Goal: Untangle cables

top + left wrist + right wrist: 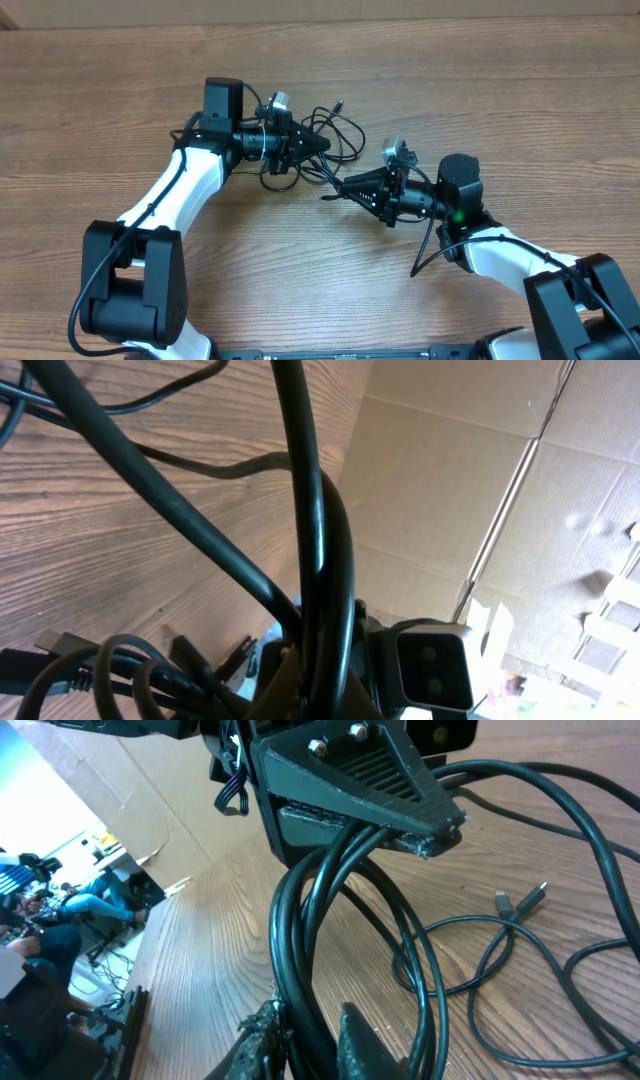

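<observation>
In the overhead view the cables (338, 132) are lying as a loose tangle of loops at the upper centre of the table (480, 90), and both arms are reaching into it. The left gripper (318, 147) is pointing right with its jaws pressed together on strands at the tangle's left edge. Just below it the right gripper (340, 188) is pointing left, tapering to a tip and apparently pinching a strand that is running up to the bunch. In the left wrist view strands are crossing the frame from top to bottom centre, a dark plug end (62, 648) is lying at lower left, and cardboard (450, 490) is filling the right; the grip cannot be judged here. In the right wrist view several strands are passing between the right gripper's fingers (262, 1042) at the bottom edge and rising into the left gripper's clamp at the top, with a silver-tipped plug (520, 902) lying free at right. To do this step well, the arms are likely needing to draw apart slowly with a firm grip, so the loops are sliding open rather than cinching into a knot, with the free plug being watched for snagging. No brand, label or writing is showing legibly in any view.
</observation>
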You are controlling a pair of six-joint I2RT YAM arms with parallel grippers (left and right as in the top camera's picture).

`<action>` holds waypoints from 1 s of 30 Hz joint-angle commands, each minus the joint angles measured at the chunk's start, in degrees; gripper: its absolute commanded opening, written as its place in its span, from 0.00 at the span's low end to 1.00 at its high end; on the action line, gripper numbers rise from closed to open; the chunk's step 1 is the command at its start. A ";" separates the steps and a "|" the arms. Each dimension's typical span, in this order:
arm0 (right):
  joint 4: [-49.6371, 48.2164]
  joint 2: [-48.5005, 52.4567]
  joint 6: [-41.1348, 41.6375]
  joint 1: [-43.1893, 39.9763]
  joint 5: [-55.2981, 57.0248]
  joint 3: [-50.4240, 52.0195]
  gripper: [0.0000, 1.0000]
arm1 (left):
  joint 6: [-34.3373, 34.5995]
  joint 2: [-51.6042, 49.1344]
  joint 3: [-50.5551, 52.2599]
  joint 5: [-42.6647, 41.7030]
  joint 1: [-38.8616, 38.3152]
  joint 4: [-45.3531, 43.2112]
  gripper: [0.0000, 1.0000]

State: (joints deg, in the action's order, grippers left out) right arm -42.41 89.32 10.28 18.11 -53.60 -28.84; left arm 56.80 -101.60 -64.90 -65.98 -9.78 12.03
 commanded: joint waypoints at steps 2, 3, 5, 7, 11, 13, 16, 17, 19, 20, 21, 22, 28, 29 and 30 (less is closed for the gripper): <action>-0.31 -0.42 -0.35 0.33 -0.13 -0.52 0.11 | -0.02 0.79 -0.83 -0.63 -0.90 -0.28 0.04; -0.31 -0.42 -0.35 0.33 -0.15 -0.52 0.10 | 0.00 0.79 -0.83 -0.50 -1.03 -0.28 0.04; -0.33 -0.42 -0.35 0.33 -0.55 -0.52 0.10 | 0.00 0.79 -0.83 0.00 -1.31 -0.28 0.04; -0.33 -0.42 -0.35 0.48 -0.63 -0.52 0.11 | 0.02 0.79 -0.83 0.48 -1.70 -0.28 0.04; -0.35 -0.42 -0.37 1.36 -0.50 -0.52 0.16 | 0.22 0.79 -0.83 0.59 -2.32 -0.35 0.04; -0.33 -0.42 -0.37 1.68 -0.50 -0.52 0.18 | 0.24 0.79 -0.83 0.57 -2.49 -0.35 0.04; -0.33 -0.42 -0.44 1.73 -0.48 -0.52 0.18 | 0.24 0.79 -0.83 0.55 -2.64 -0.35 0.04; -0.33 -0.42 -0.63 1.73 -0.48 -0.52 0.18 | 0.24 0.79 -0.83 0.55 -2.64 -0.33 0.04; -0.33 -0.42 -1.42 1.73 -0.50 -0.52 0.13 | 0.24 0.79 -0.83 0.52 -2.64 -0.33 0.04; -0.33 -0.42 -1.44 1.73 -0.48 -0.52 0.13 | 0.22 0.79 -0.83 0.55 -2.64 -0.33 0.04; -0.33 -0.42 -1.44 1.73 -0.48 -0.52 0.12 | 0.24 0.79 -0.83 0.55 -2.64 -0.35 0.04; -0.33 -0.42 -1.42 1.73 -0.50 -0.52 0.11 | 0.24 0.79 -0.83 0.55 -2.64 -0.33 0.04; -0.33 -0.42 -1.42 1.73 -0.50 -0.52 0.08 | 0.20 0.79 -0.83 0.57 -2.64 -0.33 0.04; -0.37 -0.42 -1.42 1.73 -0.52 -0.52 0.06 | 0.17 0.79 -0.83 0.61 -2.64 -0.33 0.04; -0.50 -0.42 -1.40 1.73 -0.52 -0.52 0.04 | 0.13 0.79 -0.83 0.83 -2.62 -0.33 0.04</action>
State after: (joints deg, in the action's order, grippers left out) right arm -42.44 89.32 9.15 19.55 -54.00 -28.84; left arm 56.82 -101.60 -64.90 -64.86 -12.03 12.01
